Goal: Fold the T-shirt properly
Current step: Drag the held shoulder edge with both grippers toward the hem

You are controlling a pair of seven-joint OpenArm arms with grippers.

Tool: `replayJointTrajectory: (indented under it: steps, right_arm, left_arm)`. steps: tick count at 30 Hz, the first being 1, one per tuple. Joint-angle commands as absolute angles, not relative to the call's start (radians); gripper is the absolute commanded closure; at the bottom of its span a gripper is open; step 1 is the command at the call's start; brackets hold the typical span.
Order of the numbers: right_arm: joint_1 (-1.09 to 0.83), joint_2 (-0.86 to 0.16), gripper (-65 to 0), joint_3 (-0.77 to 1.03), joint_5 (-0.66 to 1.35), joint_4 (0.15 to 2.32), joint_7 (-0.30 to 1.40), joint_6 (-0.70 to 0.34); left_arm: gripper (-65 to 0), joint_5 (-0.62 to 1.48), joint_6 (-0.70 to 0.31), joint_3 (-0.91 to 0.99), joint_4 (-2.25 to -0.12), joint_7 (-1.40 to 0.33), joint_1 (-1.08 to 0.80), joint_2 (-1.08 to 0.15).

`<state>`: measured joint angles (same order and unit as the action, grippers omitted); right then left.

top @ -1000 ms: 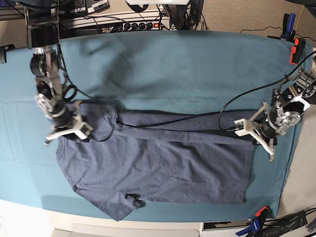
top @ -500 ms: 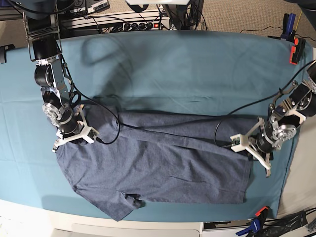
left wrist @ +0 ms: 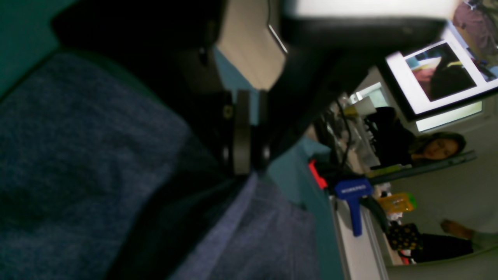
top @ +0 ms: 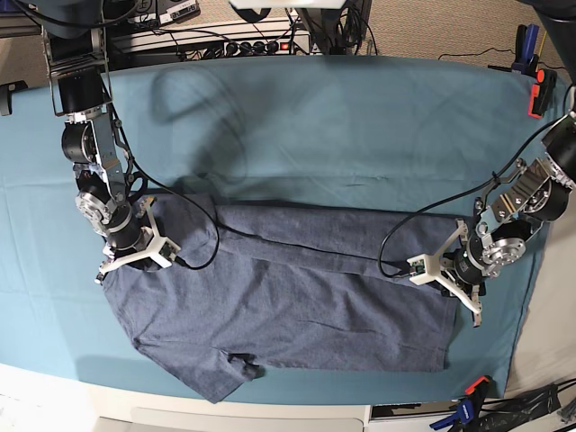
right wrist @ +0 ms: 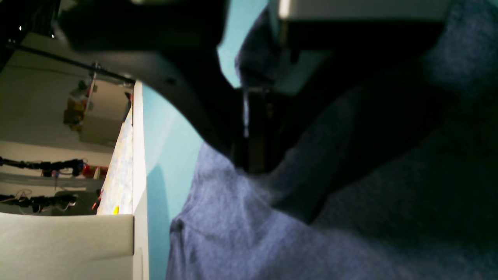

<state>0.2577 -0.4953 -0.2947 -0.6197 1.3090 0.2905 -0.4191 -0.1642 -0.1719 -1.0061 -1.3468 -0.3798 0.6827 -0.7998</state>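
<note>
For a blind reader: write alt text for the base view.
A dark blue-grey T-shirt lies partly folded on a teal table cloth, seen from above. Two robot arms grip it, the right gripper at one end, the left gripper at the opposite end.

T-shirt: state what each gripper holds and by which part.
Both are shut on the T-shirt: right gripper pinches the folded edge near the sleeve, left gripper the folded edge at the hem end.

The base view looks straight down from high above on the whole desk. Each wrist view sits very close behind its hand, low over the T-shirt, rolled sideways, sharing that cloth with the overhead view.
</note>
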Motion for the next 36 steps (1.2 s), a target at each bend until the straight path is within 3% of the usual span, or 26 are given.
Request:
replayJointTrajectory:
  steps: [1, 15, 19, 22, 27, 36]
  right_arm:
    - [0.286, -0.51, 0.0, -0.285, -0.628, 1.324, 0.282, -0.399]
    - [0.284, -0.509, 0.0, -0.285, -0.654, 1.32, 0.315, -0.397]
    - [0.284, -0.509, -21.3, -0.285, -0.651, 1.32, 0.324, -0.351]
    - [0.283, -0.51, -21.9, -0.285, -0.651, 1.32, 0.369, -0.262]
    - [0.283, -0.514, -21.9, -0.285, -0.651, 1.322, 0.49, -0.129]
    - [0.235, -0.595, -21.9, -0.285, -0.65, 1.515, 0.641, -0.142]
  left_arm:
    - [0.0, -0.178, -0.154, -0.992, -1.354, -0.374, 0.715, -0.813]
    - [0.0, -0.183, -0.153, -0.992, -1.355, -0.411, 0.715, -0.812]
    - [-19.6, -0.183, -0.153, -0.992, -1.355, -0.428, 0.714, -0.812]
    - [-27.1, -0.183, -0.119, -0.992, -1.355, -0.444, 0.712, -0.812]
    - [-27.3, -0.21, -0.06, -0.992, -1.355, -0.485, 0.712, -0.812]
    - [-27.3, -0.118, -0.11, -0.992, -1.415, -0.597, 0.71, -0.817]
